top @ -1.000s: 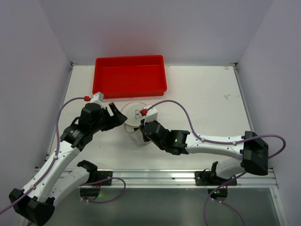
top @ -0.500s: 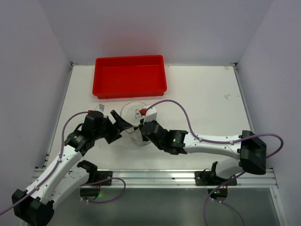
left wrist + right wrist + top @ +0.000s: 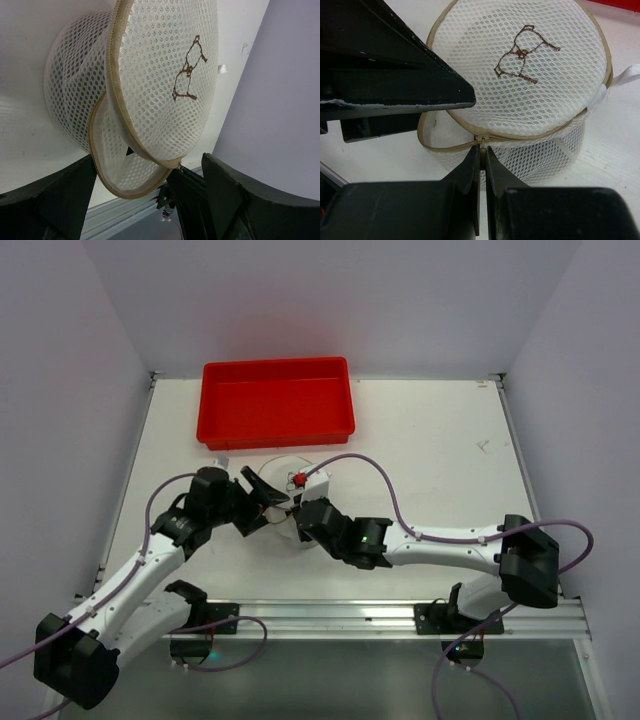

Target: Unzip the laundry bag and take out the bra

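The round white mesh laundry bag (image 3: 283, 478) sits on the white surface (image 3: 430, 440) near the red plastic tray (image 3: 276, 400). The right wrist view shows the right tool (image 3: 481, 150) pinched on the zipper pull (image 3: 481, 140). The left wrist view shows the left tool (image 3: 149, 165) spread apart and a dark speck (image 3: 129, 149) inside the bag, perhaps fabric.

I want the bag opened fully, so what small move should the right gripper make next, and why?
Probably draw the zipper pull further along the rim, into the closed stretch: the right gripper is shut on it, and the lid of the laundry bag gapes on one side only.
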### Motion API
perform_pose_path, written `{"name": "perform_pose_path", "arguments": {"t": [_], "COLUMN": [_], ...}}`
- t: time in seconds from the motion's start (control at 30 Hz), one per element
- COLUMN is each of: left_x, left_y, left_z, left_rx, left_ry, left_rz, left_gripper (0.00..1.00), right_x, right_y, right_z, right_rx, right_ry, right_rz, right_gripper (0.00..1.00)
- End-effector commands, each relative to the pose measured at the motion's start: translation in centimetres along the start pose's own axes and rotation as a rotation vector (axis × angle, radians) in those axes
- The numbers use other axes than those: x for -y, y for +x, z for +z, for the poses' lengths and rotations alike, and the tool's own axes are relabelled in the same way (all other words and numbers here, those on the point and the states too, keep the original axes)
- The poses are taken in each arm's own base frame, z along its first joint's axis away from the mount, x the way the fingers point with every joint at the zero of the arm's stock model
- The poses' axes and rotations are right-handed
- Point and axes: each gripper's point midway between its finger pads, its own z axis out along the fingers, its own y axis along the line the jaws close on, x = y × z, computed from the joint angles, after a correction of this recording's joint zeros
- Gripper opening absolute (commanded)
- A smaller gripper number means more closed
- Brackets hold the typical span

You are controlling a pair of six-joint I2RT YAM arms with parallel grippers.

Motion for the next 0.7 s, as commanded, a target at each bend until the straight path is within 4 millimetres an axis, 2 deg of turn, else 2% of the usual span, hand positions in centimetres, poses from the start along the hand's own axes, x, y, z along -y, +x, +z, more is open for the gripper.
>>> {"name": "perform_pose_path", "arguments": {"t": [0.0, 0.33, 0.37, 0.4, 0.43, 0.5, 0.53, 0.67], "left_x": [0.8, 1.4, 1.4, 1.5, 1.6, 1.8, 1.8, 2.1], "left_y": [0.2, 0.1, 0.0, -0.1, -0.2, -0.2, -0.2, -0.3], "left_z": [0.5, 1.3, 1.4, 1.6, 1.7, 1.9, 2.0, 2.1], "left_rx": [-0.019, -0.006, -0.004, -0.002, -0.001, -0.006, -0.008, -0.016], "left_ry": [0.056, 0.134, 0.136, 0.139, 0.139, 0.145, 0.142, 0.140], "left_rz": [-0.015, -0.003, 0.001, 0.004, 0.010, 0.032, 0.037, 0.108], "left_gripper": [0.86, 0.49, 0.39, 0.34, 0.24, 0.12, 0.00, 0.00], "right_x": [-1.5, -2.5, -2.6, -2.5, -2.5, -2.2, -2.1, -1.1], "right_y": [-2.9, -3.3, -3.3, -3.2, -3.3, -3.0, -3.1, -2.6], "right_z": [-0.5, -1.4, -1.4, -1.5, -1.7, -1.8, -2.1, -2.7], "right_rx": [0.076, 0.095, 0.095, 0.093, 0.093, 0.086, 0.090, 0.084], "right_ry": [-0.029, -0.092, -0.095, -0.097, -0.100, -0.100, -0.101, -0.096], "right_rz": [0.065, 0.079, 0.079, 0.075, 0.074, 0.065, 0.064, 0.026], "right_gripper": [0.00, 0.00, 0.00, 0.00, 0.00, 0.00, 0.00, 0.00]}}
